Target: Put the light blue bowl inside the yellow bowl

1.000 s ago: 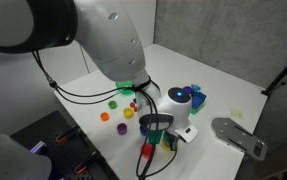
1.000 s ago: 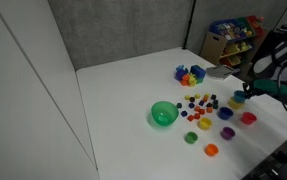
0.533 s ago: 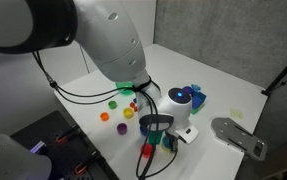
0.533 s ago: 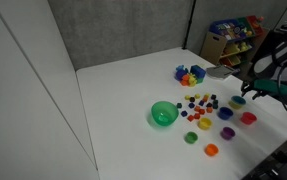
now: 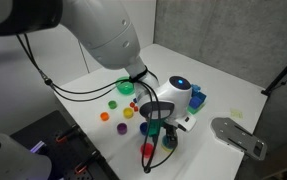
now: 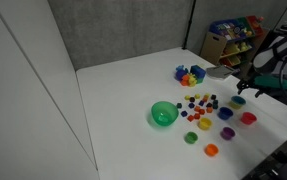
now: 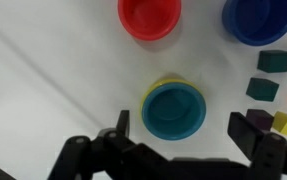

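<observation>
Your claw (image 7: pixel 180 124) hangs spread wide and empty above the worktop (image 7: pixel 43 80). Between its fingers in the wrist view, the light blue bowl (image 7: pixel 174 111) sits nested inside the yellow bowl (image 7: pixel 164 81). Only a sliver of yellow rim shows, and the red bowl (image 7: pixel 150 17) stands near.

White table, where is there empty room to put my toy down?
The widest bare stretch of the white table runs from the large green plastic bowl to the dark grey back wall. Past that bowl it is crowded: small coloured cups and blocks sit packed beside the light blue plastic bowl, under the open gripper.
</observation>
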### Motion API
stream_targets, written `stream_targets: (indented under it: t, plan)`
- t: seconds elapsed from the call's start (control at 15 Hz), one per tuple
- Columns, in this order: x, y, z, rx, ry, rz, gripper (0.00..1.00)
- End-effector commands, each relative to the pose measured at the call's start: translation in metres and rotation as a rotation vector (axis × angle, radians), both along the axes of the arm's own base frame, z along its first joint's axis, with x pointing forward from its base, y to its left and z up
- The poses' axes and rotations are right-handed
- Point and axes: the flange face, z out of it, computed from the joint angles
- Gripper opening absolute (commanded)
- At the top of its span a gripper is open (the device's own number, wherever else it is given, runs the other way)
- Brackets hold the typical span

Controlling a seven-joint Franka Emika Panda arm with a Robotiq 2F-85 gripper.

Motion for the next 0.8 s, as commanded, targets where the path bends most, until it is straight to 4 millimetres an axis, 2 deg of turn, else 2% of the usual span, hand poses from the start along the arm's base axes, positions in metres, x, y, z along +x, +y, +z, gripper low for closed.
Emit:
stream_targets:
  t: [0.0, 0.27, 0.47, 0.73]
  plan:
    - [-0.001, 0.032, 0.035, -0.049, 0.043, 0.100, 1.00]
    - [0.003, 0.076, 0.073, -0.112, 0.041, 0.211, 1.00]
    - [-0.002, 0.108, 0.109, -0.095, 0.038, 0.290, 1.00]
    - [-0.010, 0.134, 0.168, -0.048, 0.057, 0.349, 1.00]
